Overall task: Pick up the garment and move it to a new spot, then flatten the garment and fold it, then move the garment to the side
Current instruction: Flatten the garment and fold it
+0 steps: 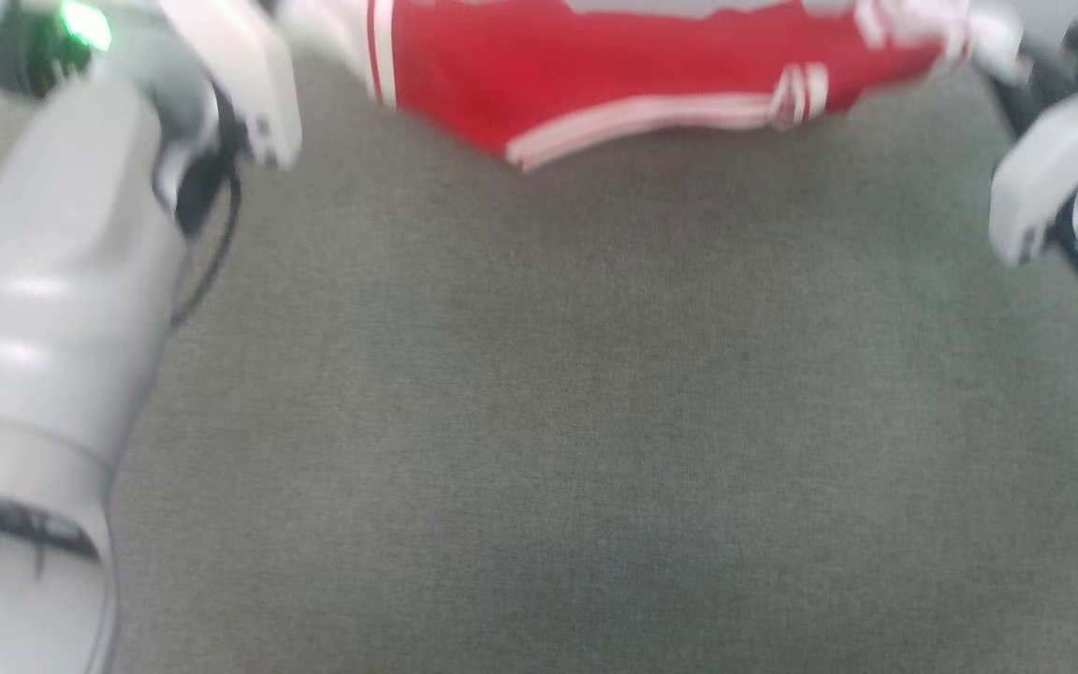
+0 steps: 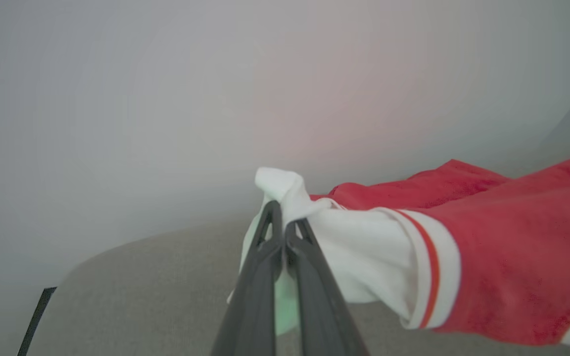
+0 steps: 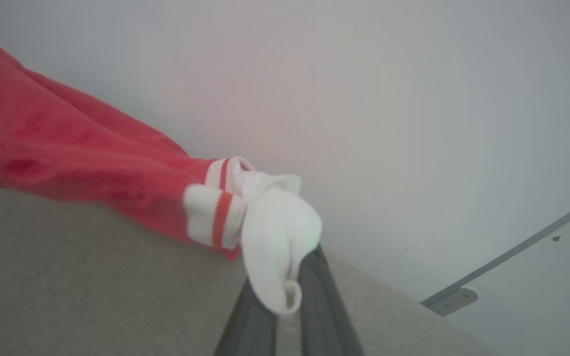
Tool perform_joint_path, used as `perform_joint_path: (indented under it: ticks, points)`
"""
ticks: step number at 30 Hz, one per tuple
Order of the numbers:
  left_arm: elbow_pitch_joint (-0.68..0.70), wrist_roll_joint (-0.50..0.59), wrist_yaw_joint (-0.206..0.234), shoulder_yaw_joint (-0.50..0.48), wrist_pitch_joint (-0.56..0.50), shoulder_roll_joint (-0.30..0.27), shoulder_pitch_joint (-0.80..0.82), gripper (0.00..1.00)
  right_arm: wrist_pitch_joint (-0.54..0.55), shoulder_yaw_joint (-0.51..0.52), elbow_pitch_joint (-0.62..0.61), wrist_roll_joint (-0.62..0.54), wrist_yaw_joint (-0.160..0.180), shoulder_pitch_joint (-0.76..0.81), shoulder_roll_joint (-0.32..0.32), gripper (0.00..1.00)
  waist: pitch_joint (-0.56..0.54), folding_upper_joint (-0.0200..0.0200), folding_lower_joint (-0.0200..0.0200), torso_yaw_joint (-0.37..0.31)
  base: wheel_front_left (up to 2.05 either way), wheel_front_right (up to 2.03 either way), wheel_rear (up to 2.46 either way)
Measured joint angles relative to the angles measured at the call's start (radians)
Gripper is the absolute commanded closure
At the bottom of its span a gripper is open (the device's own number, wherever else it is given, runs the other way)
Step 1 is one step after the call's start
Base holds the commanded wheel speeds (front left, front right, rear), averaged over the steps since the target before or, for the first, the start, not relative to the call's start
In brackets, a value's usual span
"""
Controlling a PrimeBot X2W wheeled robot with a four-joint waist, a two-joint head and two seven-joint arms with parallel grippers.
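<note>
The garment, a red jersey with white panels and red-and-white striped trim, hangs stretched above the grey table top at the far edge of the head view. In the left wrist view my left gripper is shut on a bunched white corner of the garment, which trails off to the right. My right gripper is shut on another white corner in the right wrist view, the garment running off to the left. My two pale forearms frame the head view at left and right. No number is visible.
The grey fabric-covered table spreads below the hanging cloth. A plain pale wall stands behind it. A grey rail with a bracket runs along the wall at the right.
</note>
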State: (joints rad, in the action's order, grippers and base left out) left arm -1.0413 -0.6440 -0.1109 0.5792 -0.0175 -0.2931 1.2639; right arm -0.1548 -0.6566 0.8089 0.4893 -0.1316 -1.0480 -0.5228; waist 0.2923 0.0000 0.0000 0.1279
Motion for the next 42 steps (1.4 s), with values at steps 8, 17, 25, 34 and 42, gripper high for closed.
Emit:
perform_joint_path:
  ticks: [8, 17, 25, 34, 42]
  points:
    - [0.07, -0.046, -0.01, 0.035, -0.13, -0.021, -0.208, 1.0, 0.113, -0.102, -0.168, 0.206, 0.0, 0.184, -0.124, 1.0, -0.068, 0.0001, 0.0, 0.015, 0.0, 0.0, 0.0]
    - [0.365, -0.127, 0.066, 0.048, -0.334, -0.116, -0.564, 1.0, 0.247, -0.192, -0.379, 0.373, 0.0, 0.429, -0.253, 1.0, -0.152, 0.0001, 0.0, 0.024, 0.0, 0.0, 0.0]
    - [0.758, -0.212, 0.24, 0.023, -0.491, -0.254, -0.871, 1.0, 0.326, -0.237, -0.509, 0.465, 0.0, 0.589, -0.331, 1.0, -0.203, 0.0001, -0.0001, 0.024, 0.0, 0.0, 0.0]
    - [1.093, -0.244, 0.398, 0.0, -0.572, -0.37, -1.096, 1.0, 0.441, -0.245, -0.644, 0.546, 0.0, 0.734, -0.42, 1.0, -0.217, 0.0001, 0.0, 0.025, 0.0, 0.0, 0.0]
    - [1.165, -0.25, 0.445, -0.005, -0.559, -0.382, -1.165, 1.0, 0.466, -0.188, -0.631, 0.544, 0.0, 0.826, -0.393, 1.0, -0.202, 0.0001, 0.0, 0.019, 0.0, 0.0, 0.0]
